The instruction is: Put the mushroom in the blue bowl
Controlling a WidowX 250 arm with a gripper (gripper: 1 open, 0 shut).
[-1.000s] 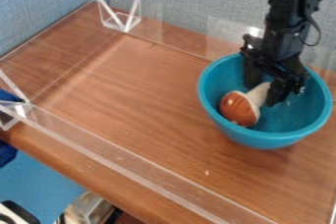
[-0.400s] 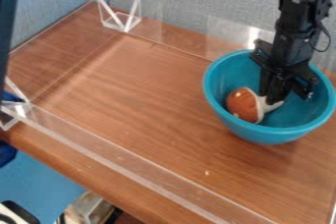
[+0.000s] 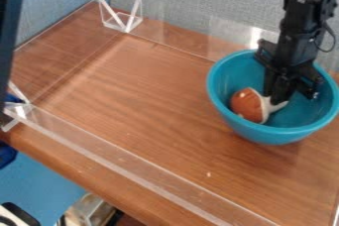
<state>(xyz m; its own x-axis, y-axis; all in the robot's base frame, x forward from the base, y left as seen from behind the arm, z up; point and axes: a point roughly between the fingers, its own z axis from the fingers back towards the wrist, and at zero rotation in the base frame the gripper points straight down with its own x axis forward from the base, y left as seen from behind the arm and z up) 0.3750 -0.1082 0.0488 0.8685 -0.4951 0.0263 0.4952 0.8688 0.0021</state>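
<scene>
Down inside the one blue bowl lies one mushroom, on its side, orange cap pointing left, pale stem right, where the claw pinches it shut.

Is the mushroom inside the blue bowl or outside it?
Inside. The mushroom lies in the blue bowl, below its rim, with the gripper reaching down beside it.
</scene>
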